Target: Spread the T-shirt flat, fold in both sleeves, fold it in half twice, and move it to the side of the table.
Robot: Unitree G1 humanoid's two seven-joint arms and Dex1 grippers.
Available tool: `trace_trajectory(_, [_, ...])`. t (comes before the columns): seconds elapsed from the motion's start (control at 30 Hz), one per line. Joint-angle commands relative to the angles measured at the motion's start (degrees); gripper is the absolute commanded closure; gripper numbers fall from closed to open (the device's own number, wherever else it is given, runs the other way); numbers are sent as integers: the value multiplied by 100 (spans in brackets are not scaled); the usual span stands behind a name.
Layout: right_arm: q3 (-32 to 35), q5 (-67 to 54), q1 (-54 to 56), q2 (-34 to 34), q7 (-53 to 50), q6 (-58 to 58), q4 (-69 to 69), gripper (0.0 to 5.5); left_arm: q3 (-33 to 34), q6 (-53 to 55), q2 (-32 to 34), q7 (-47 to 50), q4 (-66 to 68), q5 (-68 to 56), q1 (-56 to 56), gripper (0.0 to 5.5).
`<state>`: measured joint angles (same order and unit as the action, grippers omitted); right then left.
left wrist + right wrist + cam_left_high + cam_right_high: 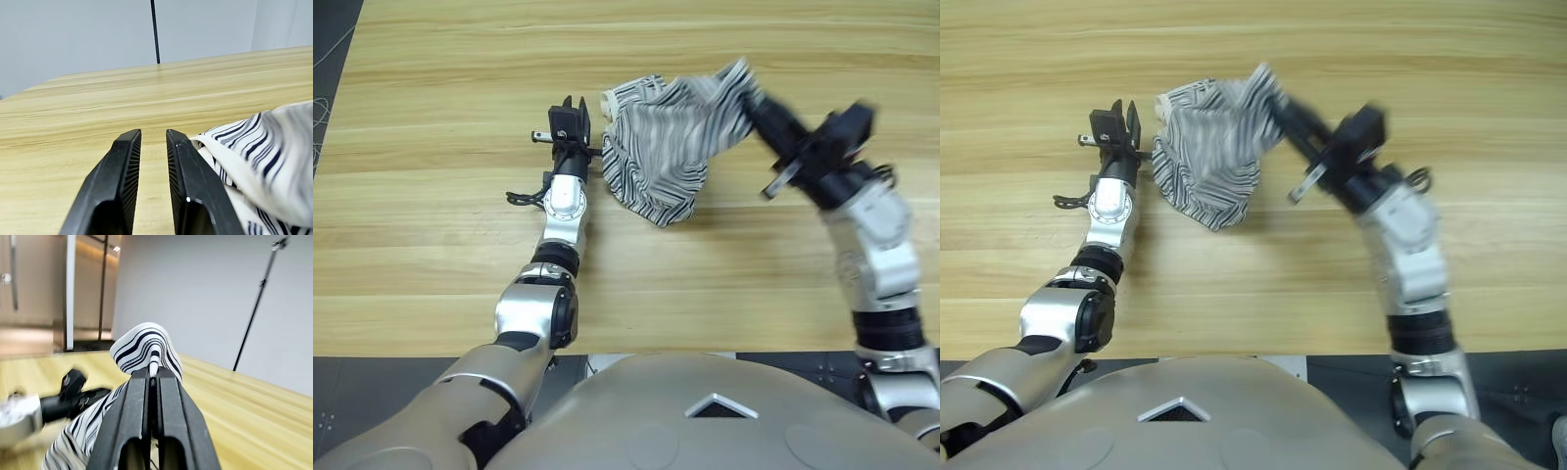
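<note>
Wooden bench: pale planks, carries everything.

Striped T-shirt: black-and-white, bunched in a crumpled heap near the middle of the bench. Its lower part rests on the wood. One fold is hoisted up toward the robot's right.

Right claw: fingers pinched tight on that raised fold, with cloth poking out past the tips.

Left claw: low over the bench, just beside the heap's left edge. Fingers stand a narrow gap apart with nothing between them.

Progress, as I judge it: the very start. The shirt is not spread flat, no sleeve is folded, no halving is done, and it has not gone to the side. Every step remains, beginning with opening the cloth out.
</note>
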<state>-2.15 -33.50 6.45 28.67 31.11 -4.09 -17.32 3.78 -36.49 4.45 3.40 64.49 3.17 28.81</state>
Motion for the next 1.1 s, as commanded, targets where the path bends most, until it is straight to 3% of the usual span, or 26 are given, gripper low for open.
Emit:
trace_trajectory(0.03, [615, -778, 421, 63, -595, -1194, -193, 539, 44, 64, 53, 72, 179, 15, 229, 453])
trace_trajectory(0.17, [1014, -1318, 874, -175, -1006, -1835, 41, 539, 131, 70, 120, 72, 332, -27, 343, 453])
trace_trajectory(0.27, [1292, -1012, 1415, -300, -1356, -1789, 827, 539, 172, 22, 165, -22, 422, -50, 436, 453])
trace_trajectory(0.53, [1556, 830, 3041, -617, -2501, -93, 5500, 539, 246, -855, 277, -1014, -172, -387, 312, 453])
trace_trajectory(0.7, [1235, 1533, 3642, -994, -2160, 412, 7550, 539, 90, -885, 330, -1592, -463, -405, 84, 453])
trace_trajectory(0.97, [713, 2752, 4570, -1285, -2217, 1070, 8995, 389, -250, -908, 608, -1957, -917, -64, -263, 453])
trace_trajectory(1.1, [508, 3198, 4533, -987, -2080, 1359, 8775, 389, -93, -859, 590, -1767, -825, -186, -548, 453])
